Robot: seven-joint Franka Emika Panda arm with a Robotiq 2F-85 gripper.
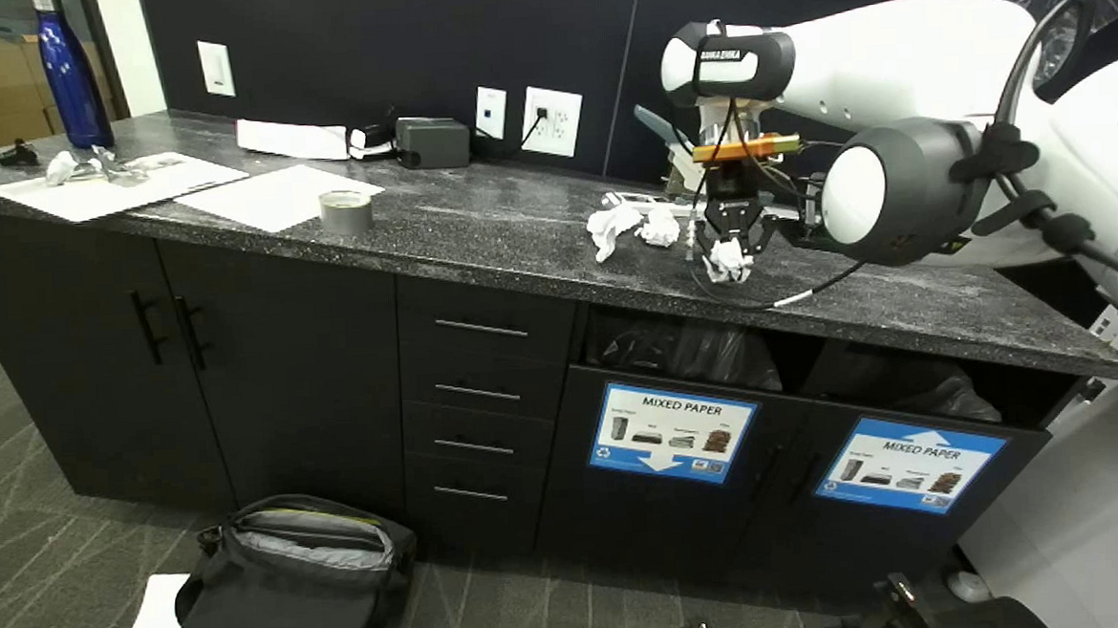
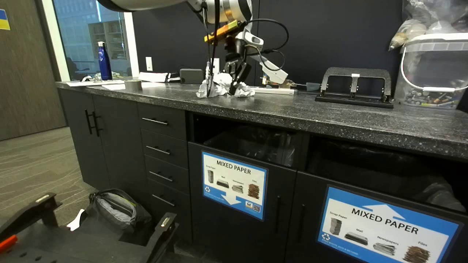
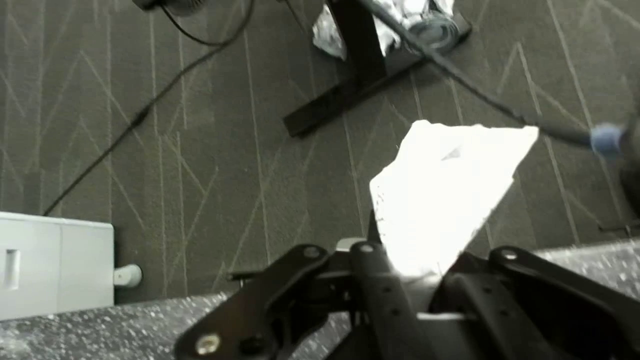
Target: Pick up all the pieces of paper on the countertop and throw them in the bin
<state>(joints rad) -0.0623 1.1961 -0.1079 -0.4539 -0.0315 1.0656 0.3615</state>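
In wrist view, find crumpled paper wad bleached by glare, with few creases readable. Clamped in Robotiq gripper; cannot tell if touching countertop. In an exterior view, see two loose wads at nine o'clock from gripper, mixed-paper bin near seven, with murky bag inside. Note Panda arm cut off toward three o'clock, bent to aim gripper at six.
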